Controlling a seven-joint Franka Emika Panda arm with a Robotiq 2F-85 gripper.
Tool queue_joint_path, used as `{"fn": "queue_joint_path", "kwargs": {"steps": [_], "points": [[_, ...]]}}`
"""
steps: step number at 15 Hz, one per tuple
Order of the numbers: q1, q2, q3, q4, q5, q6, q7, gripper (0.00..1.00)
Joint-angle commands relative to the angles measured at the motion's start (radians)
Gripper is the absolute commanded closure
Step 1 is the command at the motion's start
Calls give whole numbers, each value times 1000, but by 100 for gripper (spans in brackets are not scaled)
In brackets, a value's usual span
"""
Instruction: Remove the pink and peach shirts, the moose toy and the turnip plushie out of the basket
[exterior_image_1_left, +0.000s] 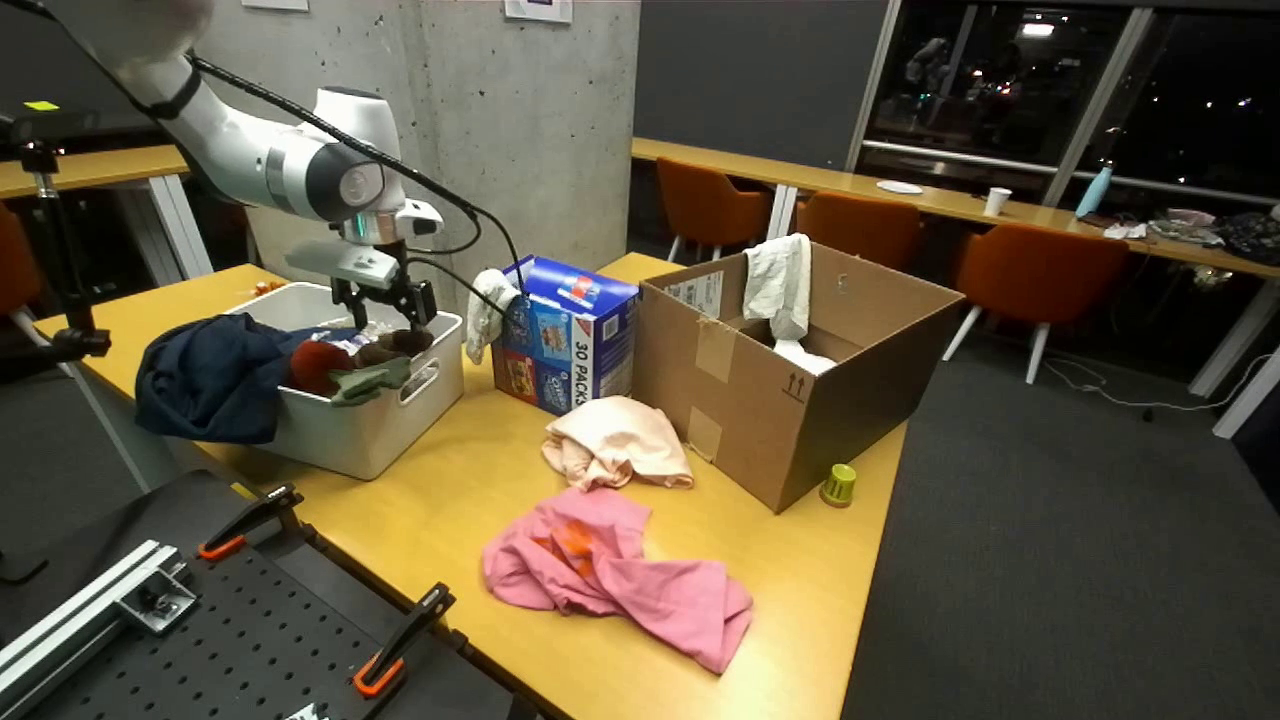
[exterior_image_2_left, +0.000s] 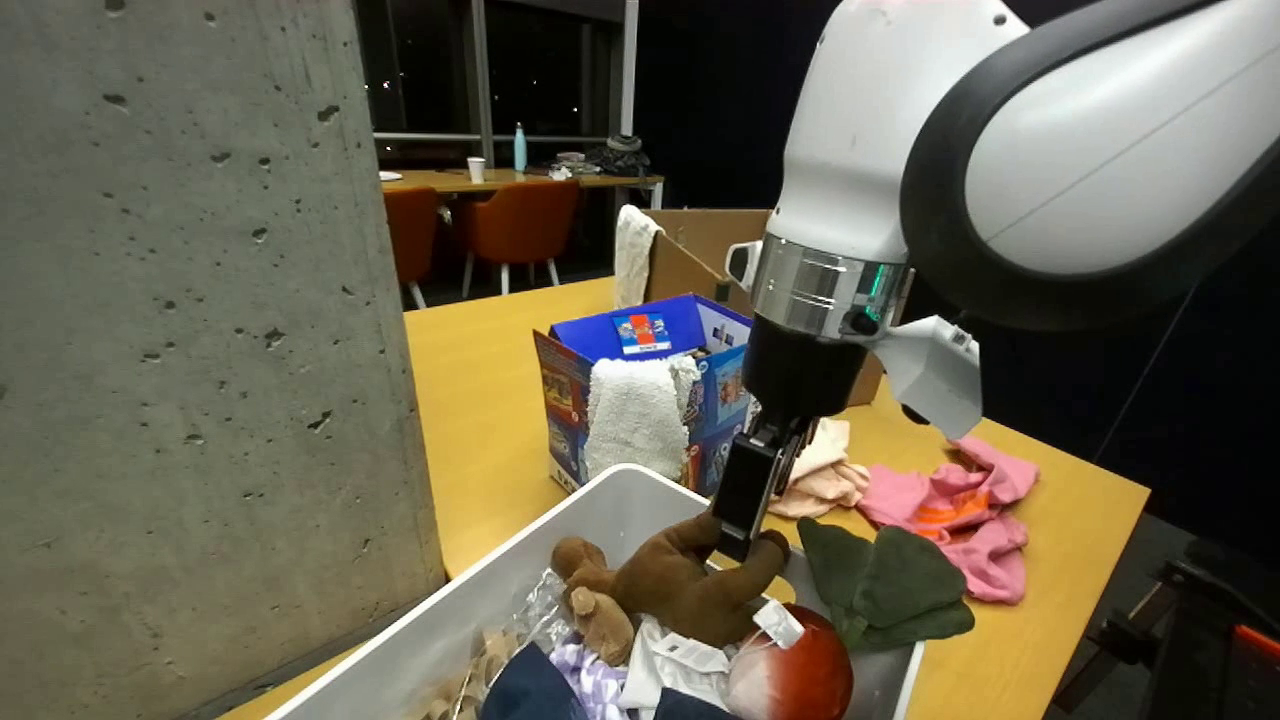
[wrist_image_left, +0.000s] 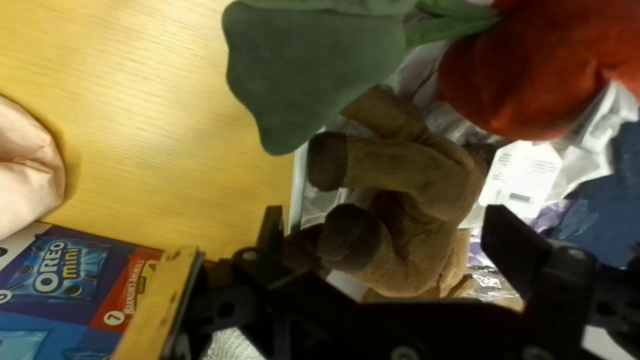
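On a yellow bench (exterior_image_1_left: 800, 590), a grey basket (exterior_image_1_left: 330, 440) holds the turnip (exterior_image_2_left: 815, 668) and the moose (exterior_image_2_left: 685, 590). The hand (wrist_image_left: 384, 215) is spread wide at the moose, gripping nothing; the moose should be light and squashy, best pinched round its body.

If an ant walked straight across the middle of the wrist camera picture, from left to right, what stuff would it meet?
Peach shirt, yellow table, rim of the basket, brown moose toy, white tag, navy blue cloth.
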Motion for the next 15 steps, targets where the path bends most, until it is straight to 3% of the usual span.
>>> {"fn": "queue_joint_path", "kwargs": {"steps": [1, 7, 8, 15], "points": [[-3, 42, -10, 95, -45, -90, 6, 0], [-6, 114, -7, 214, -52, -179, -10, 0], [-6, 125, -6, 230, -52, -188, -12, 21], [3, 168, -7, 287, -54, -212, -8, 73]]}}
